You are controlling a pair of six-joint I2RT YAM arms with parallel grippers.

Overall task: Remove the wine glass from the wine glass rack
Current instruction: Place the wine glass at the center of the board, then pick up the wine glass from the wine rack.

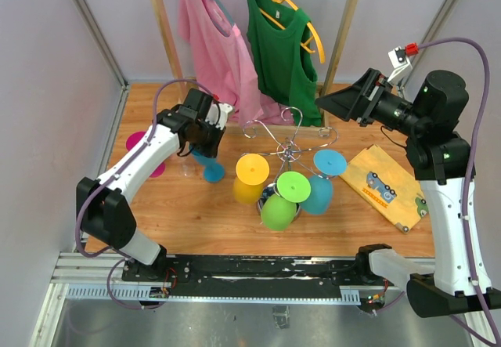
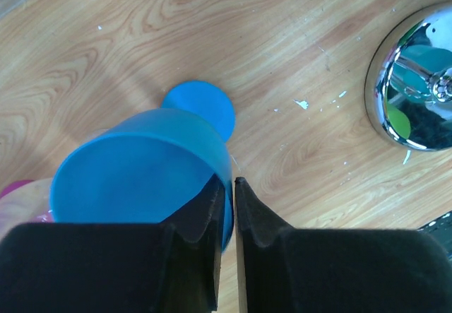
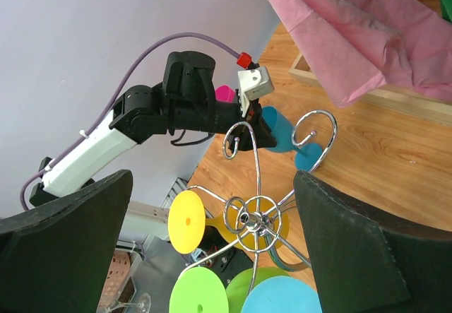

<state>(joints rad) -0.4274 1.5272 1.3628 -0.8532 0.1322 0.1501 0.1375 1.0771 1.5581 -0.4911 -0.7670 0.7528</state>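
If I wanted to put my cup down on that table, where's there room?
Bare wood lies along the near edge between the left arm and the rack, and between rack and yellow board. Crowded: under the rack's hanging glasses, and at the left around the blue glass and pink glass.

Shiny chrome wire wine glass rack [image 1: 290, 139] mid wooden table [image 1: 235, 225]; yellow plastic glass [image 1: 250, 176], green plastic glass [image 1: 283, 202], teal plastic glass [image 1: 321, 178] hang on its near side. Blue plastic wine glass [image 1: 210, 165] on table left of rack, pink plastic glass [image 1: 139, 139] further left. Flat yellow board [image 1: 383, 182] right of rack, tall wooden clothes rail [image 1: 160, 18] behind
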